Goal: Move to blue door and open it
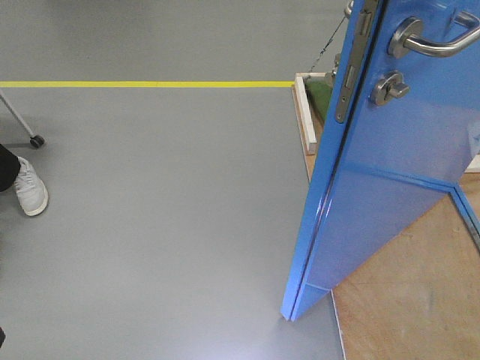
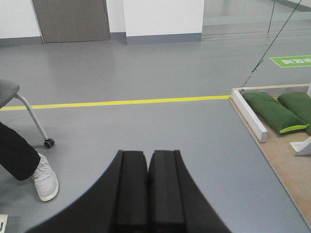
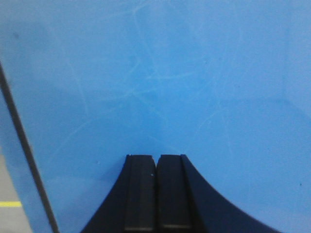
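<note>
The blue door [image 1: 390, 172] stands ajar at the right of the front view, its free edge swung toward me. Its steel lever handle [image 1: 439, 41], round thumb-turn [image 1: 390, 88] and edge latch plate [image 1: 347, 90] show near the top. In the right wrist view the door's glossy blue face [image 3: 170, 82] fills the frame, and my right gripper [image 3: 156, 156] is shut, empty, with its tips close to or against the panel. My left gripper [image 2: 147, 153] is shut on nothing, hanging over grey floor left of the door.
A plywood base [image 1: 405, 300] with a white wooden rail [image 2: 249, 114] and green sandbags [image 2: 272, 111] lies under the door. A yellow floor line [image 1: 142, 84] crosses ahead. A seated person's white shoe [image 1: 30, 187] and a chair caster [image 1: 36, 140] are at left.
</note>
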You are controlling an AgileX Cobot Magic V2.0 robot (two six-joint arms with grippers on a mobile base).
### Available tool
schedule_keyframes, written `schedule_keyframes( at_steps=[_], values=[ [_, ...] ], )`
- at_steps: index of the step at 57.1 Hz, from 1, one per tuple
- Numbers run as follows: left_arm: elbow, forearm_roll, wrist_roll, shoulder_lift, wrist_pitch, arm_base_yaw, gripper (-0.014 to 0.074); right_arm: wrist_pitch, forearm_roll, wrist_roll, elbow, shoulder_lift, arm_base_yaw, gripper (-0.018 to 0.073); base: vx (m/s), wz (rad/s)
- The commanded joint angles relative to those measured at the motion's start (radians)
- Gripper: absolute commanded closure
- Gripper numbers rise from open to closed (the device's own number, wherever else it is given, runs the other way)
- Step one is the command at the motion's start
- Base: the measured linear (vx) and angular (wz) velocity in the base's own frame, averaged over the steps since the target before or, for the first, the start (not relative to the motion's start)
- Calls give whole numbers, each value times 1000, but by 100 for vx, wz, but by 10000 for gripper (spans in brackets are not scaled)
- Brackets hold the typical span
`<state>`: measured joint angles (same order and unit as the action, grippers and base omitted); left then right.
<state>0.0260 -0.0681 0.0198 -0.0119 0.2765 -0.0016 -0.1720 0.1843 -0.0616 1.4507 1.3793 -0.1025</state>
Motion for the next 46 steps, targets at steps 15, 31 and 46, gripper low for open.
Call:
schedule_keyframes(
  at_steps=[15, 31, 46],
  values=[
    [-26, 2, 7, -12, -85, -6, 524, 84, 0, -4, 32, -28, 0, 547, 0, 0],
    [-26, 2, 7, -12, -85, -6, 524, 84, 0, -4, 32, -28, 0, 547, 0, 0],
    [-26, 2, 7, -12, -85, -6, 524, 81, 0, -4, 32, -28, 0, 547, 0, 0]
  ],
)
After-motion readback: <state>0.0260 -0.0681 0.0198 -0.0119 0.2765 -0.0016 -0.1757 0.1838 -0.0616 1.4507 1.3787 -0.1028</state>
